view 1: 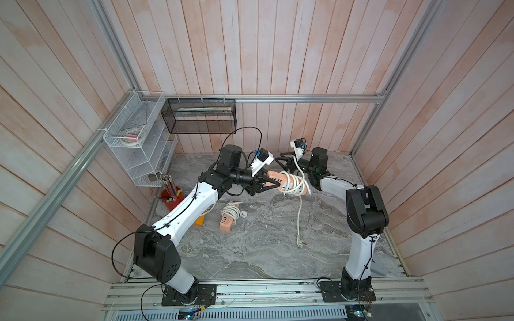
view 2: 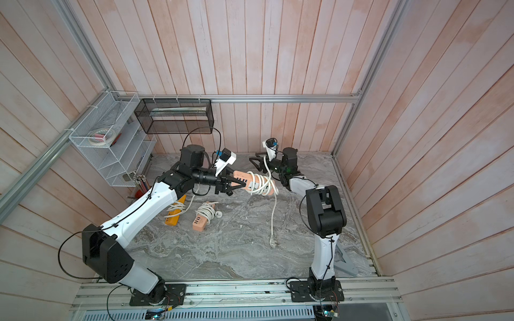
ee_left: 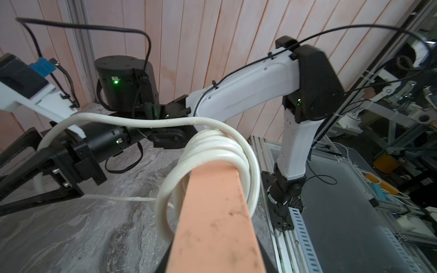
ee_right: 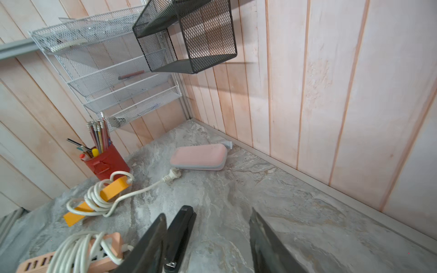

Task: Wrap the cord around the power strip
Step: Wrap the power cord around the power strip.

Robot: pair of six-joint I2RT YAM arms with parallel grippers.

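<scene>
My left gripper (view 1: 271, 182) is shut on one end of a peach power strip (view 1: 275, 178) and holds it level above the table. The white cord (view 1: 295, 182) lies in several coils round the strip's far half. In the left wrist view the strip (ee_left: 217, 224) hides my fingers, and the cord (ee_left: 212, 151) runs from the coils over the right gripper's body. A loose tail hangs down to the plug (view 1: 301, 244) on the table. My right gripper (view 1: 278, 156) hovers just behind the strip, open, with nothing between its fingers (ee_right: 151, 241).
A second peach strip (view 1: 226, 222) with its cord wound and a yellow strip (view 2: 173, 216) lie on the table by the left arm. A red pencil cup (view 1: 172, 198), a pink case (ee_right: 198, 157) and a black stapler (ee_right: 181, 236) are near. White wire shelf (view 1: 139, 144) and black mesh basket (view 1: 199, 116) hang on the walls.
</scene>
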